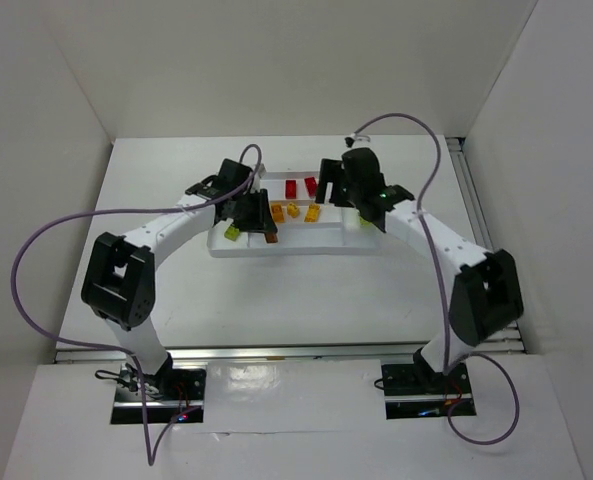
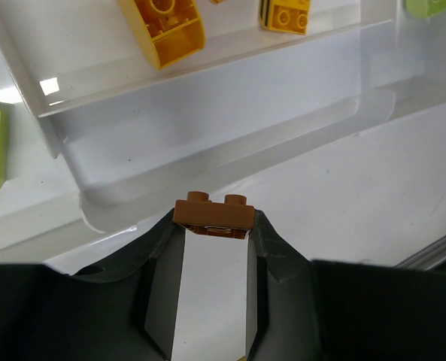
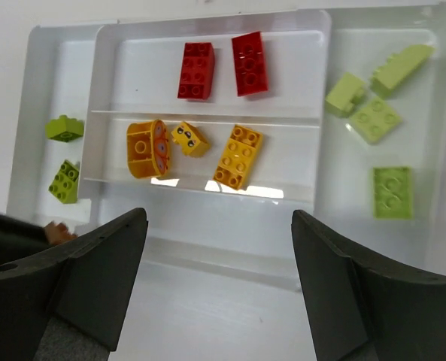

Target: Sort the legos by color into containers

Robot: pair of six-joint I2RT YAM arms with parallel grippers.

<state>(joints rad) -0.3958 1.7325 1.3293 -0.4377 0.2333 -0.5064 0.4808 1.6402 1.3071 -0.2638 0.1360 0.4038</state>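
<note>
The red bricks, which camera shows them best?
Right wrist: both red bricks lie large and unblocked in the tray. Top external shows them tiny beside the right arm. Left wrist misses them.

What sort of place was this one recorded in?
Probably an enclosed robot-lab test booth: plain white walls box in a white table, the left arm and right arm are bolted at its near edge, and the props are a divided tray and toy bricks.
</note>
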